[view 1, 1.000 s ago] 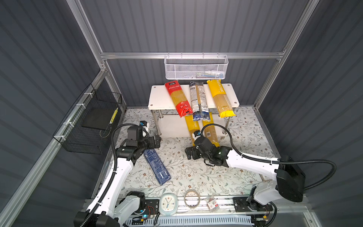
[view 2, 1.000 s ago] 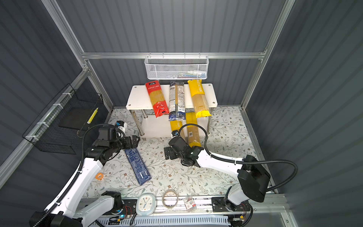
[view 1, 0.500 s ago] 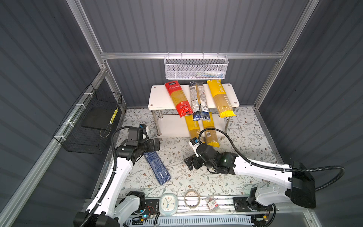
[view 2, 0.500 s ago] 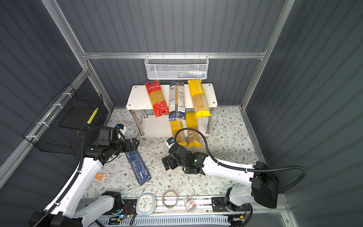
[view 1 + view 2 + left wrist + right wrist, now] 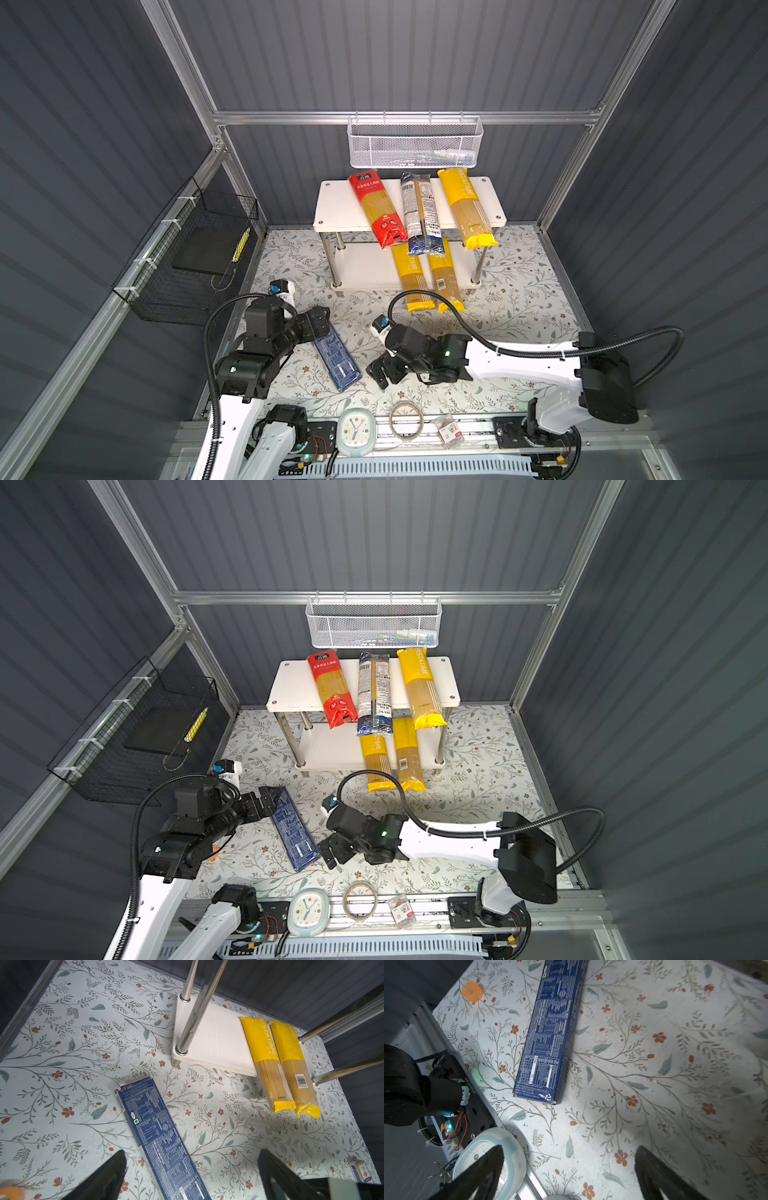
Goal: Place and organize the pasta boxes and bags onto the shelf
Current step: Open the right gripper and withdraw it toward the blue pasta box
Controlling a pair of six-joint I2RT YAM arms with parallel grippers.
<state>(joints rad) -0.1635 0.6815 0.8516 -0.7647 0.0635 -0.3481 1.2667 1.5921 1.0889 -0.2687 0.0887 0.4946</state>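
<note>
Since prior frame your R gripper [image 5: 379, 373] has pulled back from shelf [image 5: 332, 199] to lower centre: jaws spread, empty, beside dark-blue box [image 5: 337, 360] lying on bench [image 5: 498, 332]. L gripper [image 5: 322, 326] is spread wide over box's upper end.

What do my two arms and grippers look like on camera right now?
Both arms pair white links with black joint housings: left arm, right arm. A black ribbed hose loops along each. Each wrist carries a small white module capped blue. The left gripper and right gripper are black, with wedge-shaped fingers. A green light glows on the right arm.
</note>
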